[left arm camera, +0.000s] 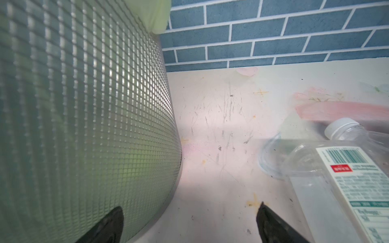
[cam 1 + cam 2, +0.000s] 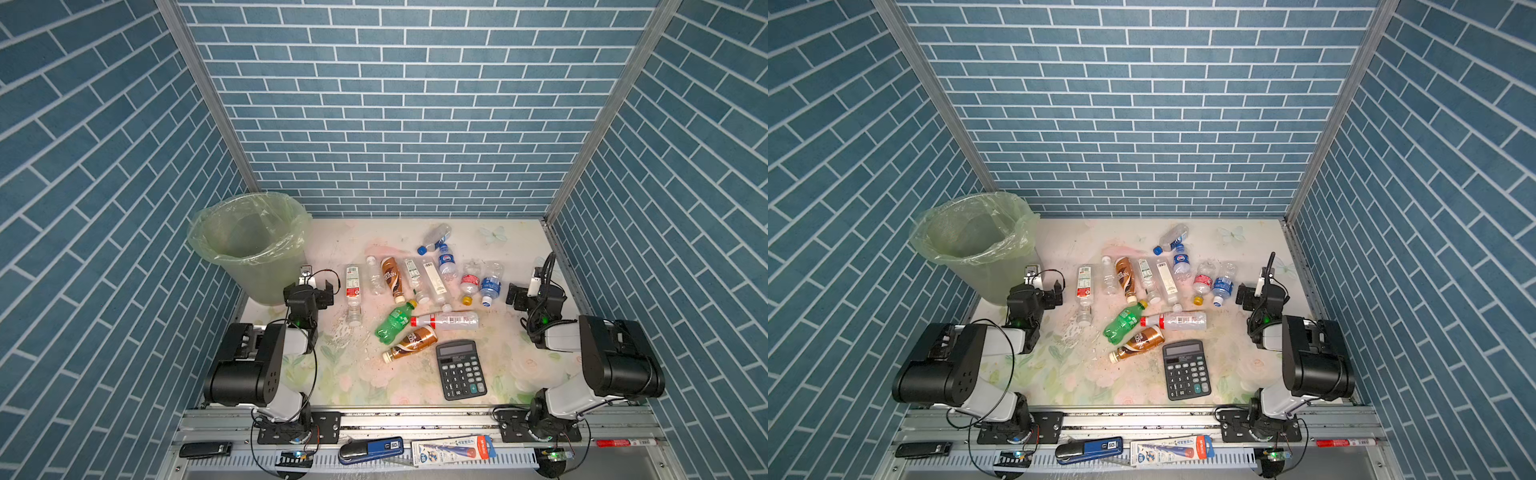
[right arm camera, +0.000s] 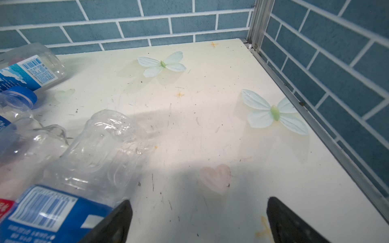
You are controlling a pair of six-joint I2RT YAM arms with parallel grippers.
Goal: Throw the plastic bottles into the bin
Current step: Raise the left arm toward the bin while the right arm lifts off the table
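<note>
The bin (image 2: 257, 286) is seen upright at the far left corner of the tabletop (image 2: 345, 378), with a pale green bag (image 2: 199, 237) folded over its rim. The bottles (image 2: 432, 278) are all found lying on the tabletop, none of them in the bin and none held. Most are laid in a loose row across the middle, between the two arms: clear ones with white, red or blue labels and a brown bottle (image 2: 392, 277). Two blue-capped ones lie farther back. Nearer the front, a green bottle (image 2: 392, 323), a red-capped bottle (image 2: 449, 321) and a second brown one are bunched together, with a black calculator (image 2: 460, 370) just beside them.

The left claw (image 1: 189, 221) is held spread wide and empty, low over the tabletop, with the bin's ribbed wall by one finger and a white-labelled bottle (image 1: 347, 189) near the other. The right claw (image 3: 200, 210) is likewise spread and empty at the right end of the row. A blue-labelled bottle (image 3: 63, 189) lies against one finger — whether it is actually touched cannot be told.
</note>
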